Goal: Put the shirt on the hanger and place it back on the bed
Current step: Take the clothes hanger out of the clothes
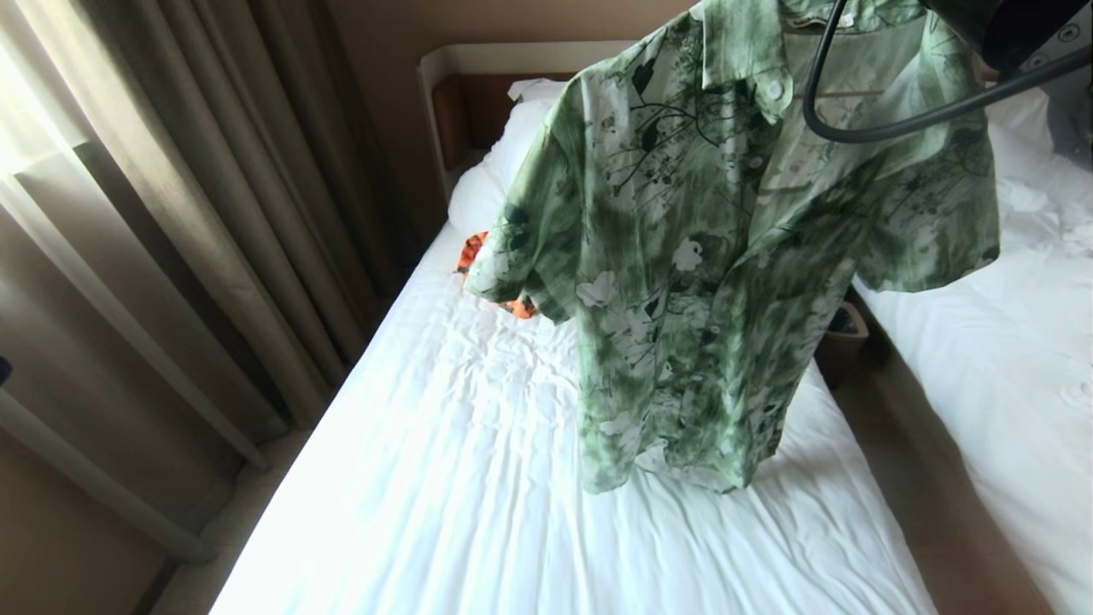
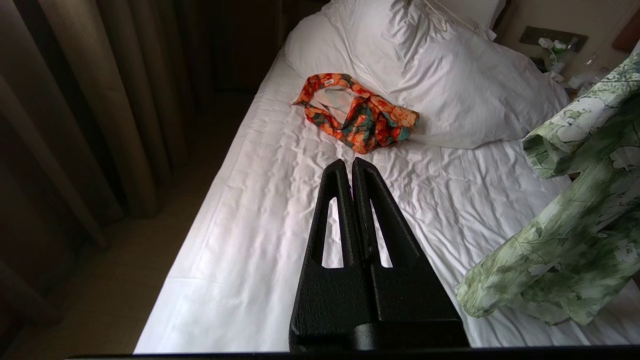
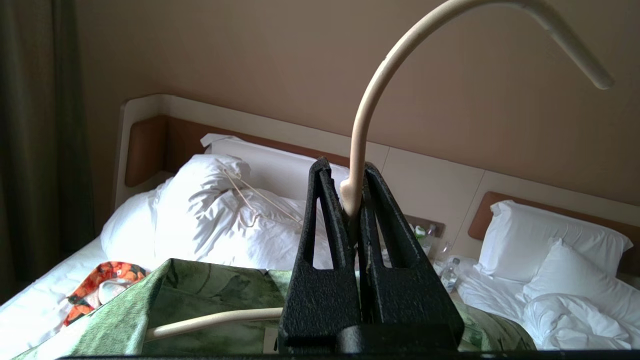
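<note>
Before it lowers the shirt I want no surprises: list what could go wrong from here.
1. The right tool pinches only the thin neck of the hanger; it could twist or slip out.
2. The shirt hangs with its hem just over the bed; lowered straight down, it may crumple rather than lie flat.
3. The orange garment lies near the pillow; the shirt could land on it. The left tool is shut and apart, unable to steady anything.

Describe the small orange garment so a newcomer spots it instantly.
Start at the bed beside the curtains. Near its head, just below the big white pillow, lies the crumpled orange garment. It is the only orange thing there; the green shirt hangs above the bed.
</note>
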Robot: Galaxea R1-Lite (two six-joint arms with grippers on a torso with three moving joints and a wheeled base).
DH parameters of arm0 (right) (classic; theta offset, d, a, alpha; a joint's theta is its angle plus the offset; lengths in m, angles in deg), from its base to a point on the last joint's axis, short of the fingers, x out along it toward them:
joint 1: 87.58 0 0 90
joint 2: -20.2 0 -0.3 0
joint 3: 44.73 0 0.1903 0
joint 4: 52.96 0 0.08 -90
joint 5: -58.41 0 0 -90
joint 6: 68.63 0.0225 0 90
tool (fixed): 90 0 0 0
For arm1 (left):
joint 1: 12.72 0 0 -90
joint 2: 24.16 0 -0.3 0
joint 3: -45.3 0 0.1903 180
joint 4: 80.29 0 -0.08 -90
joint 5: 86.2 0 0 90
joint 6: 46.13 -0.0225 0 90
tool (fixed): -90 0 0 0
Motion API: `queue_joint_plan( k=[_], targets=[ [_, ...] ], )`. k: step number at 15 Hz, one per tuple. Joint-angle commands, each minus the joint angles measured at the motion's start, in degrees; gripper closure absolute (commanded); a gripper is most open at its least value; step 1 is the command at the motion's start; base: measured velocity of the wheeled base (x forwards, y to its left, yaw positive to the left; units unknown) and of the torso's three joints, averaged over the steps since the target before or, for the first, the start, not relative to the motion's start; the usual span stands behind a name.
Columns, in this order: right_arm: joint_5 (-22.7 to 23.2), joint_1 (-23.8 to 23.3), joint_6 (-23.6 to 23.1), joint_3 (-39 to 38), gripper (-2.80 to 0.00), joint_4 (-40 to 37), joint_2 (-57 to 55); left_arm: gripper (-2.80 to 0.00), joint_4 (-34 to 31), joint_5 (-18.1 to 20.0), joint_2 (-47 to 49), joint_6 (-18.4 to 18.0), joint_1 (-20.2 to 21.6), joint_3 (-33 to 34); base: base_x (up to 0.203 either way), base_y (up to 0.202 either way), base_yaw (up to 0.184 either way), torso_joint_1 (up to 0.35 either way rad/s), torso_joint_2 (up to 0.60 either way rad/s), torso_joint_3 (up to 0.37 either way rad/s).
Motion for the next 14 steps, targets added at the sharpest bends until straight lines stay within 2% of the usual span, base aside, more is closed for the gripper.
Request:
queue_joint_plan(
  k=[1, 10, 12, 14],
  targets=[
    [-0.1, 0.0, -0.2, 0.0, 0.0, 0.1, 0.2, 0.0, 0.1, -0.1, 0.1, 0.0, 0.0, -0.1, 0.0, 0.0, 0.0, 0.0, 0.0, 0.0],
    [-0.1, -0.5, -0.1, 0.0, 0.0, -0.1, 1.9, 0.0, 0.0, 0.7, -0.2, -0.2, -0.2, -0.6, 0.0, 0.0, 0.0, 0.0, 0.0, 0.0],
    [-0.2, -1.1, 0.0, 0.0, 0.0, 0.0, 1.8, 0.0, -0.9, 0.7, -0.2, -0.4, -0.2, -3.0, 0.0, 0.0, 0.0, 0.0, 0.0, 0.0],
    [0.0, -1.9, -0.4, 0.4, 0.0, -1.7, 2.4, 0.0, -4.3, 1.2, 0.1, -1.5, -0.3, -9.1, 0.0, 0.0, 0.0, 0.0, 0.0, 0.0]
  ],
)
